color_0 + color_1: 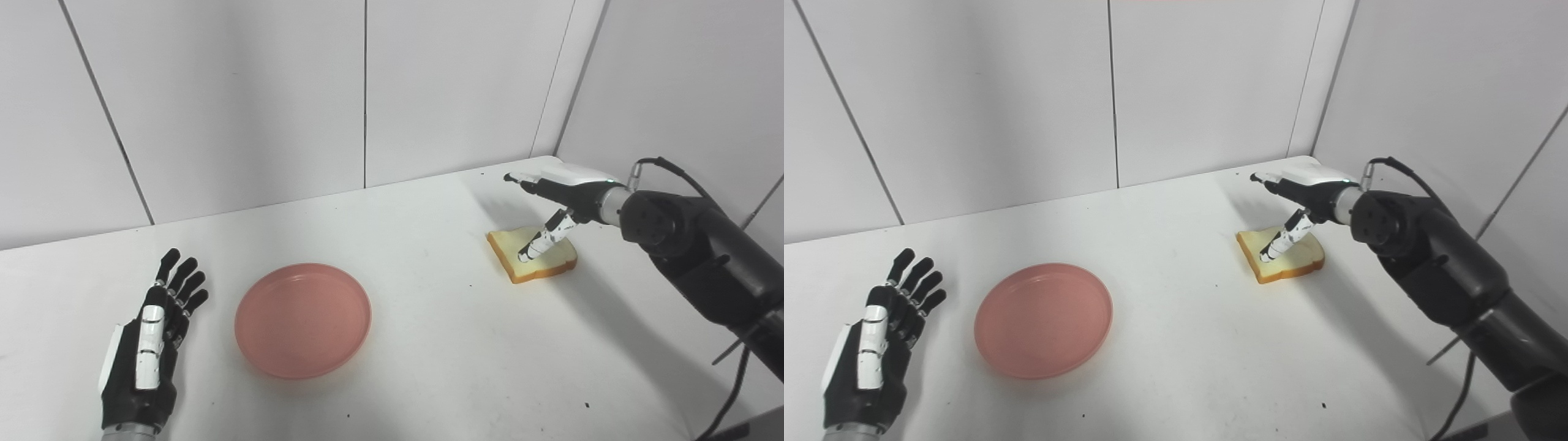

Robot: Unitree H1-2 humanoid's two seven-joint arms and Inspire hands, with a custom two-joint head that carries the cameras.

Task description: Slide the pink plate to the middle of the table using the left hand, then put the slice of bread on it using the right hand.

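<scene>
Left hand (147, 361) idle near the front edge, fingers spread, empty. Pink plate (303, 320) just beside it, left of tabletop (429, 343) centre. Right hand (554, 202) open over bread slice (531, 254) far right, one digit hovering above its top. Bread looks light, soft, crushable: pinch gently at crust edge.
</scene>
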